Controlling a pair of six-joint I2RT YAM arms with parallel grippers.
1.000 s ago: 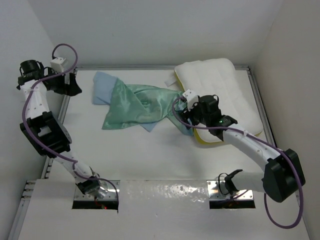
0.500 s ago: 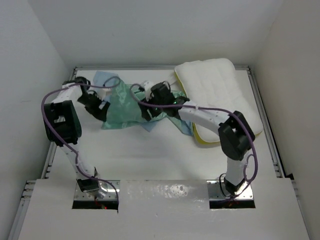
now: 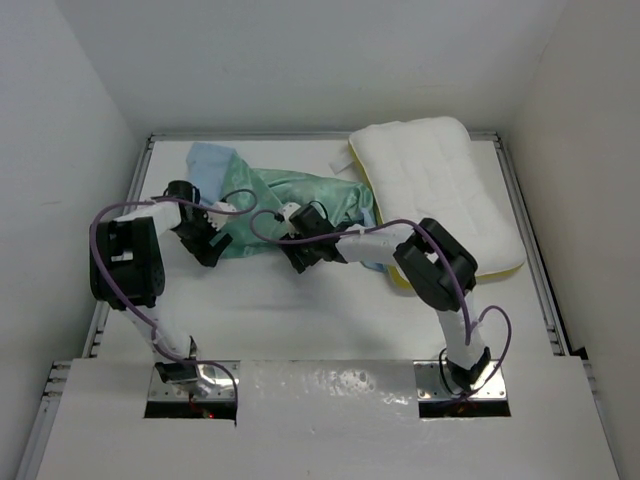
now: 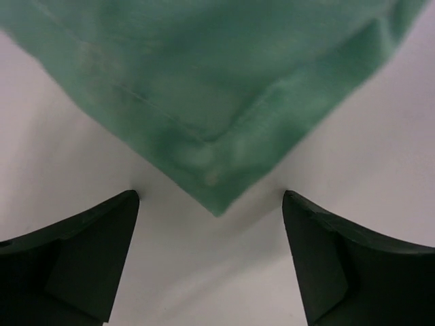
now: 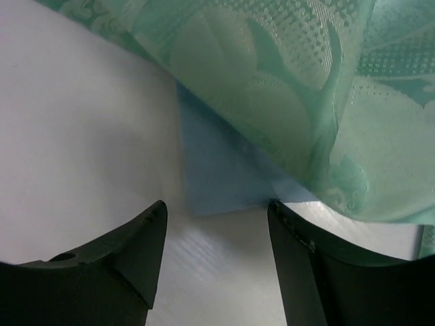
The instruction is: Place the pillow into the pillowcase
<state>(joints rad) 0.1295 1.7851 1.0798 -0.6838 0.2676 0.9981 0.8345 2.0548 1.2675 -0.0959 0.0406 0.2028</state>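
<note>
White pillow (image 3: 440, 190) touching crumpled pillowcase (image 3: 300, 195), white table (image 3: 300, 310)

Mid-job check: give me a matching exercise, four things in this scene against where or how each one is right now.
1 pillow
2 pillowcase
3 left end effector
4 right end effector

A open at a light blue corner
B crumpled, left of the pillow
C open at a sea-green corner
D far right, outside the pillowcase

Pairs: 1-D, 2-B, 3-C, 4-A
</note>
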